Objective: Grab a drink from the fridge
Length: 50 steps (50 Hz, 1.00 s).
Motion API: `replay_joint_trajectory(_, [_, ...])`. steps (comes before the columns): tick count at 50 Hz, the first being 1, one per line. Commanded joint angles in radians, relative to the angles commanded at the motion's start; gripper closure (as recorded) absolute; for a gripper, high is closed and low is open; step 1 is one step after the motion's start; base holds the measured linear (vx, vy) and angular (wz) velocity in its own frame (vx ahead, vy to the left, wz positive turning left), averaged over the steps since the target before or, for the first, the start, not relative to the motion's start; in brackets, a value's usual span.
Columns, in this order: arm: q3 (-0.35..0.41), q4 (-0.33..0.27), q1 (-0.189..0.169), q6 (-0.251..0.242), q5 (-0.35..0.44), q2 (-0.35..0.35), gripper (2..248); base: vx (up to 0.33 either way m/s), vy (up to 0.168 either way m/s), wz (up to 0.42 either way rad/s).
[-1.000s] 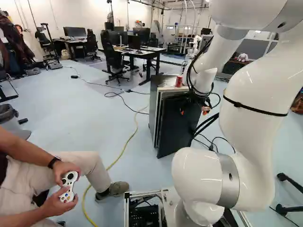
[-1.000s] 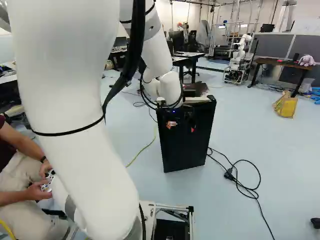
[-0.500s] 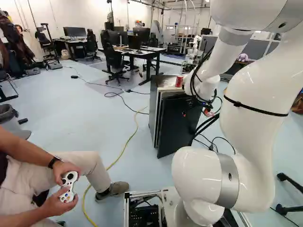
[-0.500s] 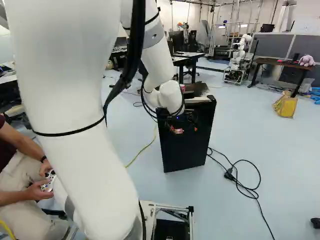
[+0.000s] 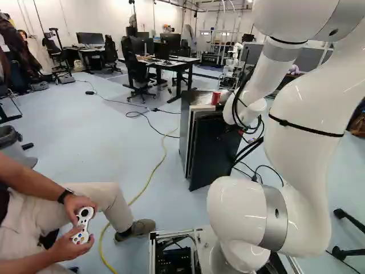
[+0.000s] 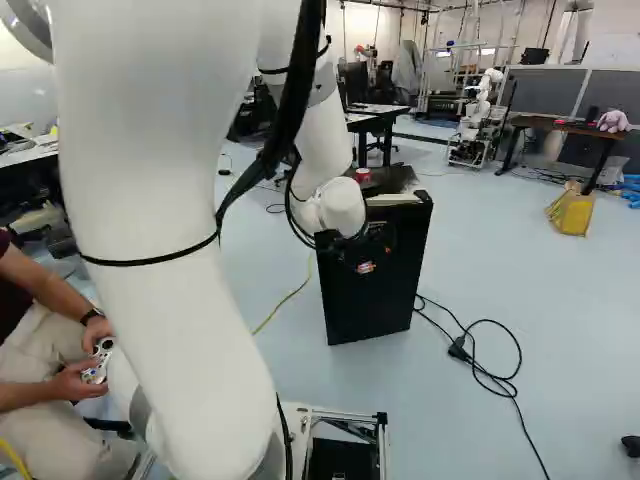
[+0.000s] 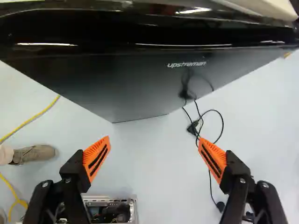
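In the wrist view the robot's gripper point(image 7: 153, 139) has its two orange pads point(image 7: 96, 157) spread wide, with nothing clamped between them. Ahead of them lies the fridge point(image 7: 135, 88), its glossy upper edge nearest the camera and its dark front face running down toward the floor point(image 7: 154, 172). A black cable point(image 7: 221, 122) lies on that floor by the fridge's lower corner. No drink shows here.

In the left base view a red can point(image 5: 215, 97) stands upright on the fridge top, set back from the front edge, just beside the arm's white wrist point(image 5: 250, 108). A pale strip runs down between the grey side and the black front panel point(image 5: 214, 151); whether the door is ajar or closed cannot be told for certain. A seated person point(image 5: 57, 228) holds a controller point(image 5: 83, 225), away from the fridge.

In the right base view the wrist hangs before the front's upper edge, near its left corner, and partly hides the can. The fridge's inside is out of sight.

As far as the pictures show, the robot has reached the fridge but has no drink. If the one wanted is inside, a clear door opening, the grasp and the withdrawal all remain; the can on top would need only a lift and a grasp.
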Motion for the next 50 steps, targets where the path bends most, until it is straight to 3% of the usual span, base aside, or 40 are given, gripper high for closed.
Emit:
replay_joint_trajectory(17, [-0.021,-0.104,0.000,0.000,0.146,-0.061,3,0.000,0.000,0.000])
replay_joint_trajectory(50, [-0.043,-0.113,0.005,0.000,0.160,-0.086,3,0.000,0.000,0.000])
